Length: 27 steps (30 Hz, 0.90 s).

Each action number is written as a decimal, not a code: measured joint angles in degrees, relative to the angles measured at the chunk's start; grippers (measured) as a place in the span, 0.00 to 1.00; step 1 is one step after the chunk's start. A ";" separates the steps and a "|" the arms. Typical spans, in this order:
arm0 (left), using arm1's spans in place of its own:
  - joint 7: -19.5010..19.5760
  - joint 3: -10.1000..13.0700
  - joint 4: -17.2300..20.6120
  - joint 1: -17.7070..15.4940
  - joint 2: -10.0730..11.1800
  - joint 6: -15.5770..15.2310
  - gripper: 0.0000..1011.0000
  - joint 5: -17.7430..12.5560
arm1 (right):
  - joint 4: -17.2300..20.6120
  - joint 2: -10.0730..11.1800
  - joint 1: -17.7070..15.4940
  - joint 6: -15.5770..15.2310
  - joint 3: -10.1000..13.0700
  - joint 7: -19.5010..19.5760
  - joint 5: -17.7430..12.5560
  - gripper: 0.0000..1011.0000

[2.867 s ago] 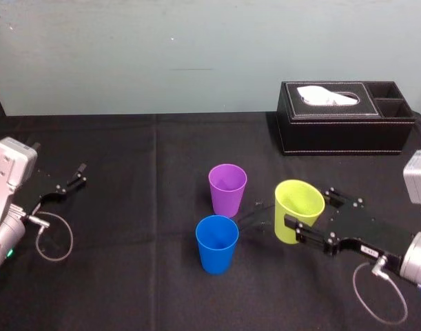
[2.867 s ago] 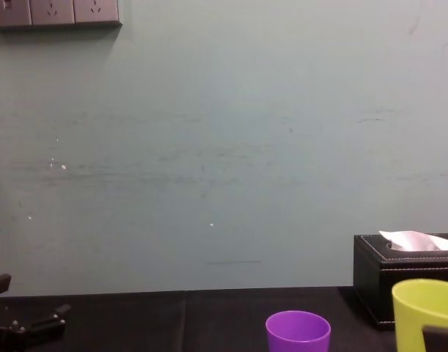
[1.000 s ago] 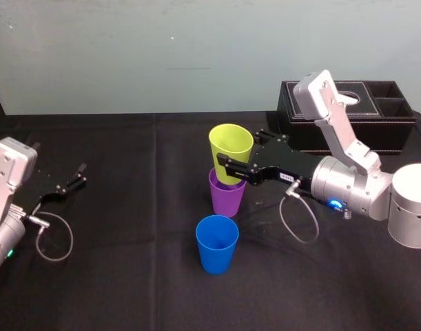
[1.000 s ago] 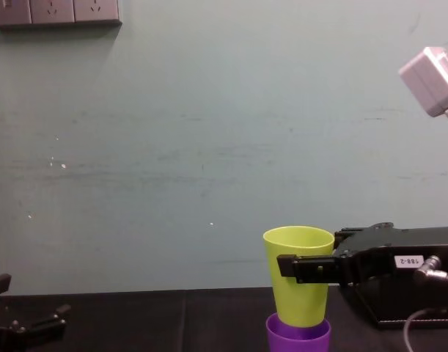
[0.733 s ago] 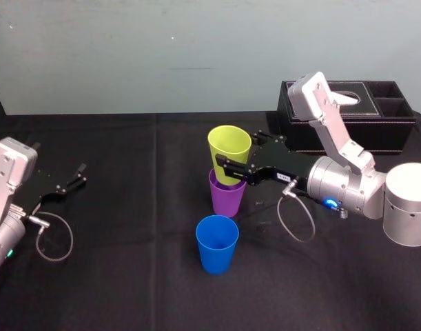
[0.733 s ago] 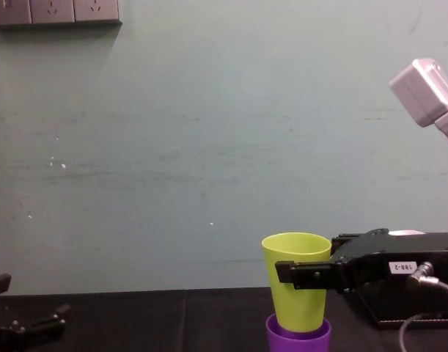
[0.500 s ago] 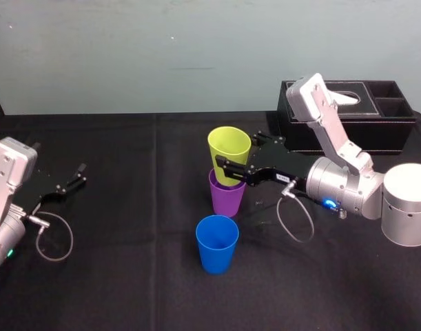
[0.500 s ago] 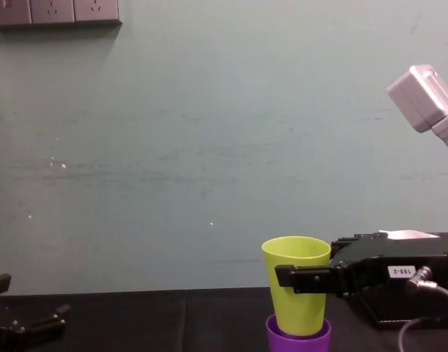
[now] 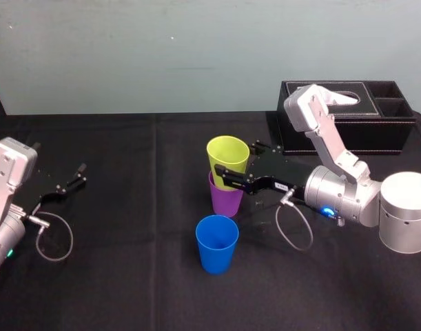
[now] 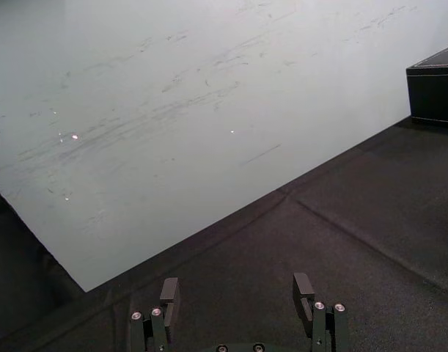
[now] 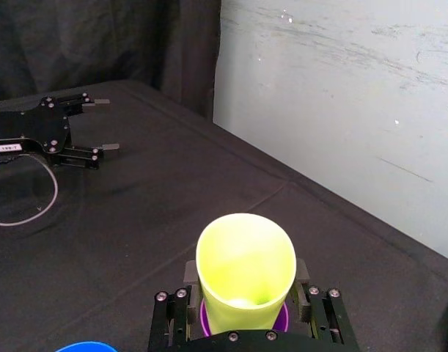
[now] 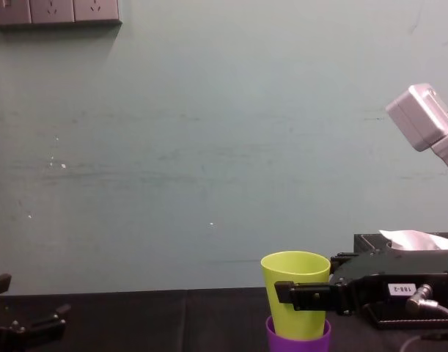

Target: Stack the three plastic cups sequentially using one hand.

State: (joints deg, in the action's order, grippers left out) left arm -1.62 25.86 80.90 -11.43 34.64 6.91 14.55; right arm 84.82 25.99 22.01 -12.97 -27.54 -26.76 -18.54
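One-armed reach — right end effector (image 9: 232, 163), level, pinches yellow-green cup (image 9: 227, 155) partly in purple cup (image 9: 226, 200); left end effector (image 9: 82, 174) spread, far-left.

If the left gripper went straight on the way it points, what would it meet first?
Nothing nearby, it seems: the open left gripper faces bare black tablecloth, then the wall.

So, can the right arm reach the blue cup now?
Probably not yet: the right gripper is shut on the yellow-green cup, partly inside the purple cup. Once freed, likely yes: the blue cup stands alone nearby. The left gripper sits parked.
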 joint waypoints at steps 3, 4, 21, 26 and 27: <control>0.00 0.00 0.00 0.00 0.00 0.00 1.00 0.00 | 0.01 0.00 0.01 0.00 0.00 0.00 0.00 0.73; 0.00 0.00 0.00 0.00 0.00 0.00 1.00 0.00 | 0.02 0.00 0.02 -0.01 0.00 0.00 0.00 0.73; 0.00 0.00 0.00 0.00 0.00 0.00 1.00 0.00 | 0.11 0.05 0.09 -0.17 0.04 0.02 -0.02 0.99; 0.00 0.00 0.00 0.00 0.00 0.00 1.00 0.00 | 0.13 0.05 0.11 -0.20 0.04 0.02 -0.03 0.99; 0.00 0.00 0.00 0.00 0.00 0.00 1.00 0.00 | 0.13 0.05 0.11 -0.21 0.04 0.03 -0.03 0.99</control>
State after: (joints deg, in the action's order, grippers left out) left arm -1.62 25.86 80.90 -11.43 34.65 6.91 14.55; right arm 84.95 26.04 22.12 -13.18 -27.50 -26.73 -18.57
